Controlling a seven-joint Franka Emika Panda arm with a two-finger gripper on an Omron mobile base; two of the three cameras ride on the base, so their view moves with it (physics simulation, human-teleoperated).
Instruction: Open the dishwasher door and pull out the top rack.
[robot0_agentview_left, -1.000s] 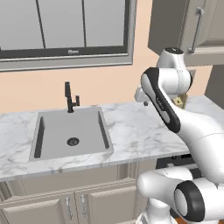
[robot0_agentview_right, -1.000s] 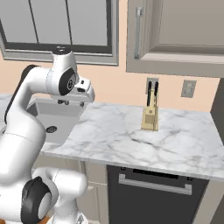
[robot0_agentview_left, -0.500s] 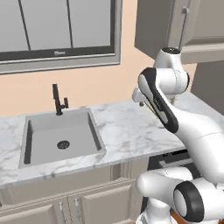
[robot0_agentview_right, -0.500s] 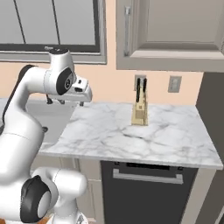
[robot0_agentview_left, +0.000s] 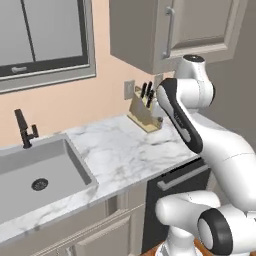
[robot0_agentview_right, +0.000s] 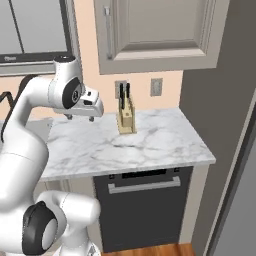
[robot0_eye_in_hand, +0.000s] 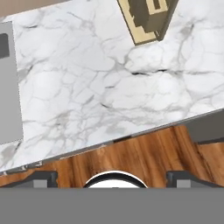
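Counter (robot0_agentview_right: 150, 145): white marble slab, running left to right along the peach wall, with the sink at its left end and a tall grey panel at its right end.
Upper cabinet (robot0_agentview_right: 155, 35): beige, hanging on the wall above the counter, its door shut.
Sink (robot0_agentview_left: 35, 175): grey basin sitting sunk in the counter, holding nothing but its dark drain; a black tap (robot0_agentview_left: 23, 129) is standing behind it.
Door (robot0_agentview_right: 145, 210): dark dishwasher panel standing upright and shut under the counter's right part, facing out into the room; the rack inside is hidden.
Handle (robot0_agentview_right: 144, 185): long grey bar lying horizontal along the door's top edge, its long axis running left to right.
Knife block (robot0_agentview_right: 126, 118): tan wooden block standing on the counter by the wall, holding dark-handled knives that are sticking up out of its top.
Gripper (robot0_agentview_right: 80, 117): hanging above the counter, left of the knife block, well above the door and touching nothing; fingers spread wide and empty, pointing down.
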